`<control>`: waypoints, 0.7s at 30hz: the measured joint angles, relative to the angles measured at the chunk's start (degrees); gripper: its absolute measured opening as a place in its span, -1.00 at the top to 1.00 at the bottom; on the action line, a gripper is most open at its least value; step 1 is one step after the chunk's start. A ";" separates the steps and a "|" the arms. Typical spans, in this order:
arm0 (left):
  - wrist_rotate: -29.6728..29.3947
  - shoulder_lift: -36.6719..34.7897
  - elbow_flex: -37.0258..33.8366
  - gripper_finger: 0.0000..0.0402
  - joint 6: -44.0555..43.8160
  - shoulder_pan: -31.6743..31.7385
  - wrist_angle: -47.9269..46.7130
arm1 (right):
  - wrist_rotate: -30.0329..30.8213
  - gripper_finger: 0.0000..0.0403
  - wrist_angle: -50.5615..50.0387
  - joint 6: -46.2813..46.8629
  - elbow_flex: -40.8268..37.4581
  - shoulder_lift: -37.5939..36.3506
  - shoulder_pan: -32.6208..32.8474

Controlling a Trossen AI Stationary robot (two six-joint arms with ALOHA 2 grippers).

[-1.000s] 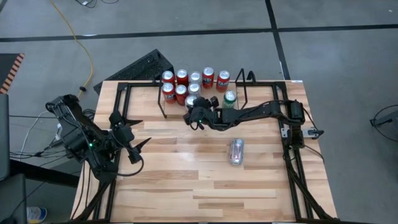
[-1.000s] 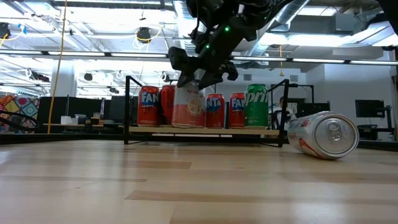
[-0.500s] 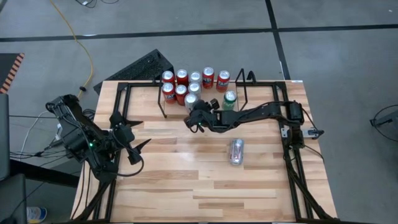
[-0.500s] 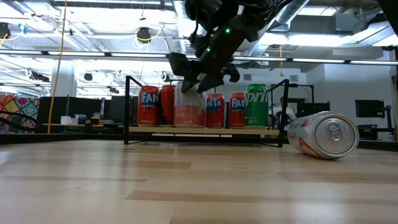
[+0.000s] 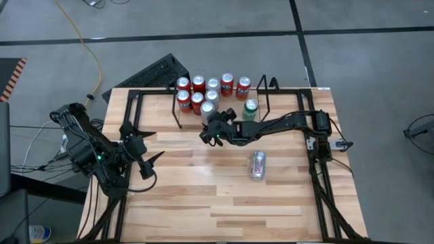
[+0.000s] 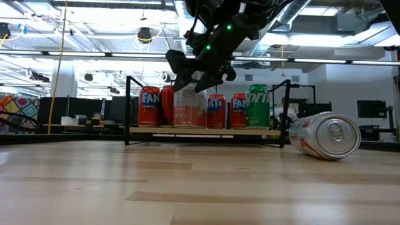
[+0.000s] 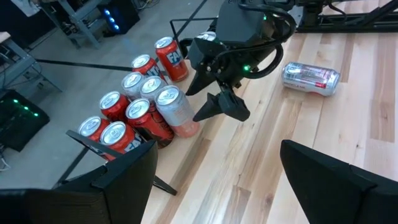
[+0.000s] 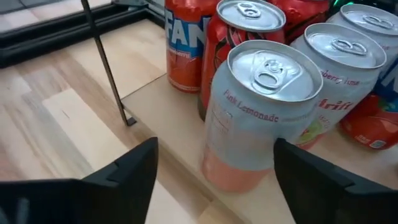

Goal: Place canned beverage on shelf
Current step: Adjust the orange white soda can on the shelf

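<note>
The shelf (image 5: 178, 116), a low rack of black rods with a wooden board (image 8: 158, 115), stands at the table's far edge. On it are several red cans (image 5: 197, 84), a green can (image 5: 250, 108) and a pink lemonade can (image 8: 261, 118), upright on its base at the front edge. My right gripper (image 8: 214, 186) is open just in front of the pink can, one finger on each side, and shows no contact with it. A silver can (image 5: 258, 165) lies on its side mid-table. My left gripper (image 5: 152, 144) waits open at the left.
Black rails (image 5: 319, 169) run along the table's left and right edges. The shelf's upright end loops (image 5: 268, 87) rise at its two ends. Bare wood (image 5: 203, 196) spreads over the table's near half. A dark box-like case lies on the floor beyond the far edge.
My right gripper has opened and let go of the pink lemonade can, rolling slightly at the wrist. The can, held by its upper part a second ago, now stands free and upright on the shelf board.
</note>
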 joint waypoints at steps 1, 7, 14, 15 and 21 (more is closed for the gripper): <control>0.00 0.00 0.00 -0.62 0.05 0.00 -0.02 | 0.41 -0.54 0.36 0.57 0.00 0.00 0.00; -0.02 0.00 0.00 -0.62 0.44 0.00 -0.02 | 2.66 -0.62 2.43 0.32 0.02 -0.01 -0.37; -0.03 0.00 0.00 -0.62 0.46 0.00 -0.09 | 2.27 -0.62 2.69 0.23 0.02 -0.02 -2.35; -0.04 0.00 -0.02 -0.62 0.46 0.00 -0.09 | 2.04 -0.62 2.78 0.24 0.02 -0.02 -2.62; -0.17 0.00 0.00 -0.62 0.46 0.00 -0.09 | -2.21 -0.62 7.59 -3.61 0.04 -0.07 -4.27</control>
